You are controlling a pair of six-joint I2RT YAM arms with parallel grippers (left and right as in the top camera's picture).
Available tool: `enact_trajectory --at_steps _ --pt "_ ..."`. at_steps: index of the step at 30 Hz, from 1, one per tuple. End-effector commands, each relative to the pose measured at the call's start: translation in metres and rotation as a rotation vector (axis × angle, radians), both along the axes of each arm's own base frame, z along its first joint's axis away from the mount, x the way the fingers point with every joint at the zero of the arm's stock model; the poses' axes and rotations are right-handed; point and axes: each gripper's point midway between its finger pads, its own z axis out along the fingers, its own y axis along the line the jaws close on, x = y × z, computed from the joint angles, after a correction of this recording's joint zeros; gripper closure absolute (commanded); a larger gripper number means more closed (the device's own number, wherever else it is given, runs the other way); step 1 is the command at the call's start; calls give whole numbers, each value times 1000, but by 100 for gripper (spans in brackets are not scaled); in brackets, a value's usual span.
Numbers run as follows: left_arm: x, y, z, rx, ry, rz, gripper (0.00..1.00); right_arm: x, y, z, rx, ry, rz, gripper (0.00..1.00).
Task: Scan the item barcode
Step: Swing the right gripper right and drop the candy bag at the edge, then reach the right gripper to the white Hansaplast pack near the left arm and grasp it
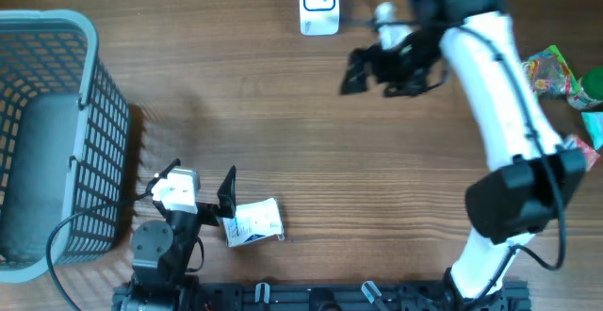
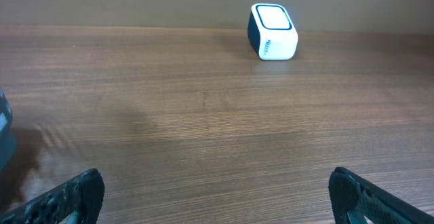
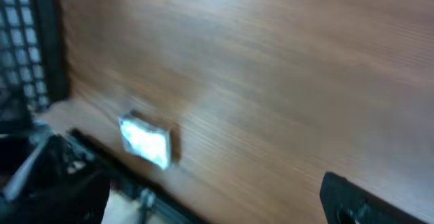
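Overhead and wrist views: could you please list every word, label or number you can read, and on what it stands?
No text can be read here.
white packet: print too small overhead, blurred in the right wrist view.
scanner: small blue marks on its side, too small to read.
colourful packets: print too small.

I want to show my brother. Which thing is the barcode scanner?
Find the big grey basket on the left of the wooden table, then look across to the middle of the table's far edge. The scanner stands there by itself. It is a small white box with a blue outline on top, unlike the flat crinkly white packet at the near edge.
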Motion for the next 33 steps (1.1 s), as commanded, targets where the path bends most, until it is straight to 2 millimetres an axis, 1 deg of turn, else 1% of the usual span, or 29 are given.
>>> enact_trajectory --at_steps 1,2,3,4,5,6,7,9,10,12,13,14,15,16,17,18,19,20,22,23,25,28,30,31,33 --pt "0 -2 0 -12 -3 -9 0 1 31 -13 26 -61 90 0" --pt "0 -2 0 -12 -3 -9 0 -8 43 -20 39 -86 195 0" --pt "0 -2 0 -12 -3 -9 0 -26 58 -39 39 -100 339 4" --pt "0 -2 0 -12 -3 -9 0 -35 66 -52 49 -82 364 15" --pt "0 -2 0 -12 -3 -9 0 -61 88 -75 164 -5 384 25" --pt "0 -2 0 -12 -3 -9 0 -69 94 -81 209 17 391 20" --pt "0 -2 0 -12 -3 -9 0 -87 106 -91 306 62 402 8" --pt "0 -2 0 -12 -3 -9 0 -113 126 -89 501 135 423 8" --pt "0 -2 0 -12 -3 -9 0 -123 131 -93 510 156 429 8" --pt "0 -2 0 -12 -3 -9 0 -134 135 -113 416 165 428 10" --pt "0 -2 0 -12 -3 -9 0 -144 143 -119 398 158 458 25" --pt "0 -2 0 -12 -3 -9 0 -149 152 -119 404 147 479 51" --pt "0 -2 0 -12 -3 -9 0 -149 157 -119 403 142 471 69" --pt "0 -2 0 -12 -3 -9 0 -138 165 -124 364 130 395 95" --pt "0 -2 0 -12 -3 -9 0 -131 167 -126 354 114 366 95" --pt "0 -2 0 -12 -3 -9 0 -128 170 -126 363 96 370 86" --pt "0 -2 0 -12 -3 -9 0 -128 171 -128 371 72 402 46" --pt "0 -2 0 -12 -3 -9 0 -135 170 -133 374 42 487 0" --pt "0 -2 0 -12 -3 -9 0 -150 164 -139 369 16 619 0" --pt "0 -2 0 -12 -3 -9 0 -154 159 -143 350 -1 668 0" --pt "0 -2 0 -12 -3 -9 0 -154 151 -151 298 -40 728 0" --pt "0 -2 0 -12 -3 -9 0 -154 149 -154 311 -107 832 0" --pt "0 -2 0 -12 -3 -9 0 -147 144 -161 257 -156 872 0" --pt "0 -2 0 -12 -3 -9 0 -146 144 -163 248 -175 893 2" --pt "0 -2 0 -12 -3 -9 0 -150 152 -162 263 -213 944 10"
